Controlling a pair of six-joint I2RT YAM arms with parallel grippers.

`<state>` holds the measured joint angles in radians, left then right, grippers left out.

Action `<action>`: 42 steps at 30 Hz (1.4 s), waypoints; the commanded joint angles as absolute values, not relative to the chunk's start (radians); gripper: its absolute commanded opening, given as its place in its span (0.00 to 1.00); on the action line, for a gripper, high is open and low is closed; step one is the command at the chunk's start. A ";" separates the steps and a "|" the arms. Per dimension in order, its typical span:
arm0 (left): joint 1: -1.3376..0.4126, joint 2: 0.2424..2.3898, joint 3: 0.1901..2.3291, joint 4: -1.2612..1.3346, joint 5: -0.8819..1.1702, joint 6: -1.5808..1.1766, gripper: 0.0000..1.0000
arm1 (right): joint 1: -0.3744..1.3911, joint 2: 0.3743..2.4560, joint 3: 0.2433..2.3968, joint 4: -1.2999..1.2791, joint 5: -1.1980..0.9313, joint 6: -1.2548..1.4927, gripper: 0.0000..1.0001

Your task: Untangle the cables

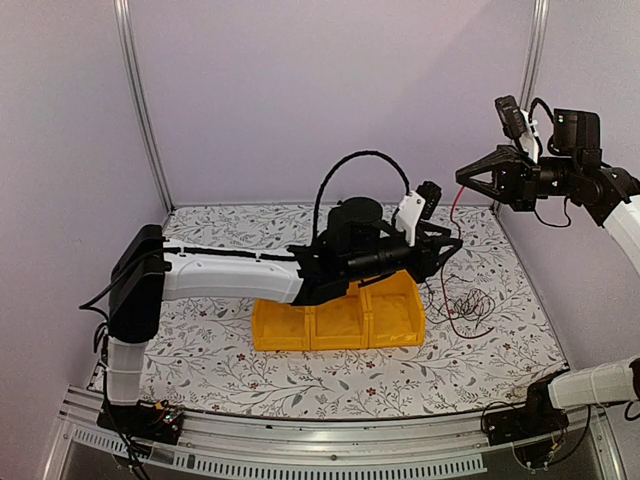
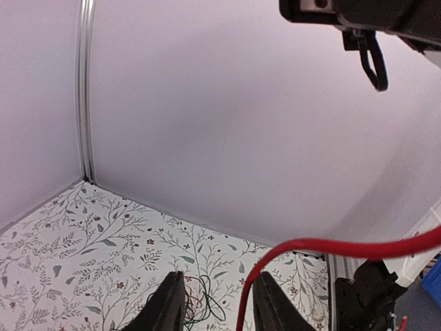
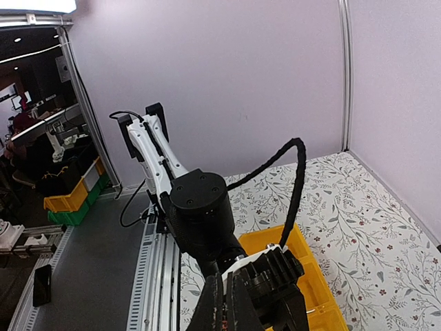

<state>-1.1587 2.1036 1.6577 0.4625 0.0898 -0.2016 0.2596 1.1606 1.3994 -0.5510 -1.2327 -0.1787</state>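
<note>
Reach explains the pose of the left arm (image 1: 220, 272). From its base at the lower left of the top view it reaches long and level, high above the flowered table (image 1: 230, 370), and passes over the yellow bin (image 1: 290, 335), so that its wrist ends up right of centre, where the wires are. In the wrist view the left gripper (image 2: 219, 279) shows its fingers (image 2: 171, 307) parted at the bottom of the frame. The red cable (image 2: 344, 247) drops through the gap, closer to the right-hand finger and not visibly pinched. That looks like a guide or a grip about to be taken, not a hold.

Just right of the bin, at centre right of the top view, the rest of the cables (image 1: 468, 305) lie in a loose knot on the table, and the red strand rises out of it. At upper right the right gripper (image 1: 464, 178) hangs high above the table with its jaws pressed together. The red strand runs up to its tips, so it appears to be clamped there, probably to lift that wire clear of the knot.
</note>
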 commanded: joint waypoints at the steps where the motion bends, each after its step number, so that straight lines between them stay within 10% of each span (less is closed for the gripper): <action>1: -1.165 2.114 1.695 0.532 0.066 -0.184 0.30 | 0.270 1.152 1.426 -0.531 -1.253 -0.161 0.00; 11: -1.160 2.080 1.638 0.576 0.069 -0.172 0.05 | 0.270 1.164 1.422 -0.515 -1.224 -0.152 0.00; 18: -1.155 1.875 1.394 0.537 0.023 -0.216 0.00 | 0.262 1.175 1.366 -0.446 -0.830 -0.133 0.00; 29: -1.112 1.492 1.147 -0.158 -0.282 -0.403 0.00 | 0.210 1.131 0.999 -0.406 -0.710 -0.250 0.56; 42: -0.934 1.195 0.834 -0.261 -0.438 -0.428 0.00 | 0.043 1.083 0.801 -0.446 -0.689 -0.374 0.63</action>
